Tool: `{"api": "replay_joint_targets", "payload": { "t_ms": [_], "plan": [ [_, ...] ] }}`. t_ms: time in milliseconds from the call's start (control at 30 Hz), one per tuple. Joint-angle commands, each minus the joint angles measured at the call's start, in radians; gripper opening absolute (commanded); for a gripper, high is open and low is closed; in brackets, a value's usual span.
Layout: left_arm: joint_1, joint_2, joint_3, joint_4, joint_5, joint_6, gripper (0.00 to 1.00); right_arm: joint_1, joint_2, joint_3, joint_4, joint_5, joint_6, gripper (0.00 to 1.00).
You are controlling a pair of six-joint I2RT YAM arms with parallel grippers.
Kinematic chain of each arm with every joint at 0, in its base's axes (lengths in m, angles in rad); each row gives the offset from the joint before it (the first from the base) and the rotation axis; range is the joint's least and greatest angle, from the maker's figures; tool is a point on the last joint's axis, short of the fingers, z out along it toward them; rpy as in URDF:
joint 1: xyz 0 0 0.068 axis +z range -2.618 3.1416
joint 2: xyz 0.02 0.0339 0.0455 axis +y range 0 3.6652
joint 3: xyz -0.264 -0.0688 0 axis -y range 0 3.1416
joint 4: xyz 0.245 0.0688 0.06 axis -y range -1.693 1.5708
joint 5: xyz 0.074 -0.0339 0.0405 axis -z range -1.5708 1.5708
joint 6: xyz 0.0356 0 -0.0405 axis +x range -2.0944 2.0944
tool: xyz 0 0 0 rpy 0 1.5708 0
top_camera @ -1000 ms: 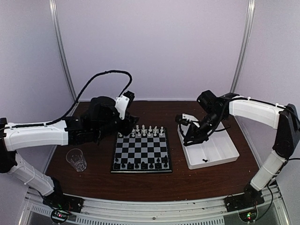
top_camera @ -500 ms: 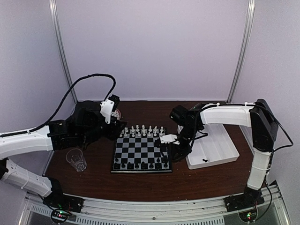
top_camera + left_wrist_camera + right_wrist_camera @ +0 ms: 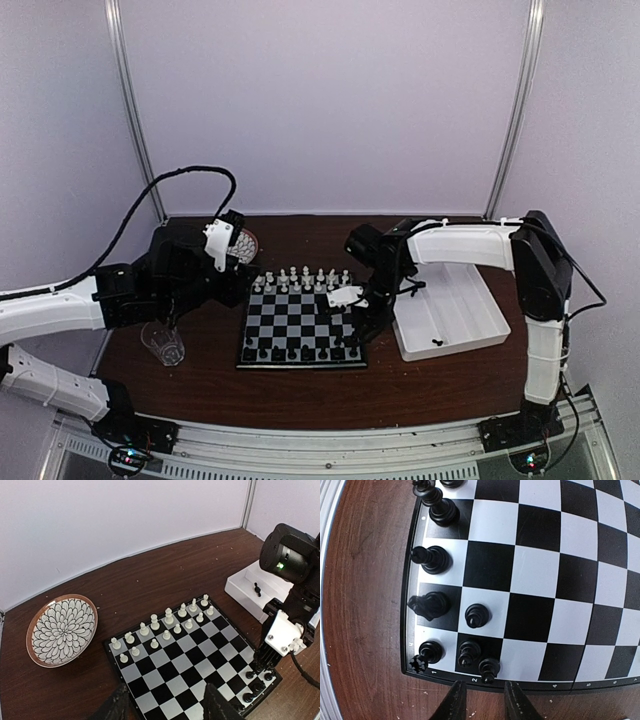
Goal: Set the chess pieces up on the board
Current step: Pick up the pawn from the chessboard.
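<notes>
- A clear cup [image 3: 163,342] stands on the table [image 3: 200,385] at far left.
- The left fingers [image 3: 120,706] hover at the board's left edge, moderately apart with nothing between them. A patterned plate [image 3: 62,629] lies just beyond the far-left corner.
- The board [image 3: 300,318] lies mid-table. White chess pieces [image 3: 169,616] fill its far two rows, and black chess pieces [image 3: 434,560] stand along the near rows.
- The right fingers [image 3: 456,702] hang low at the board's near-right corner, narrowly parted and gripping nothing. A black pawn [image 3: 489,669] stands just ahead of the tips.
- A white tray [image 3: 460,305] sits right of the board, holding one black piece [image 3: 436,342].
</notes>
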Motion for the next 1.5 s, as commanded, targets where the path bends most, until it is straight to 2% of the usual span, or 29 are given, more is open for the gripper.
{"api": "replay_joint_targets", "payload": {
  "t_ms": [0, 300, 567, 1100, 1333, 1467],
  "plan": [
    [0.010, -0.025, -0.013, 0.016, -0.022, -0.007, 0.52, 0.014, 0.029, 0.045, -0.031, 0.026, -0.025, 0.30],
    [0.019, -0.039, -0.025, 0.011, -0.026, -0.010, 0.52, 0.022, 0.066, 0.075, -0.054, 0.044, -0.031, 0.27],
    [0.021, -0.039, -0.035, 0.013, -0.027, -0.018, 0.52, 0.021, 0.053, 0.090, -0.068, 0.059, -0.031, 0.14],
    [0.025, -0.066, -0.060, 0.010, -0.025, -0.025, 0.52, 0.029, 0.074, 0.236, -0.105, 0.030, 0.015, 0.12],
    [0.026, -0.083, -0.071, 0.004, -0.028, -0.038, 0.53, 0.111, 0.144, 0.374, -0.139, 0.015, 0.036, 0.13],
    [0.027, -0.103, -0.077, -0.013, -0.030, -0.043, 0.53, 0.144, 0.187, 0.397, -0.151, 0.024, 0.038, 0.13]
  ]
}}
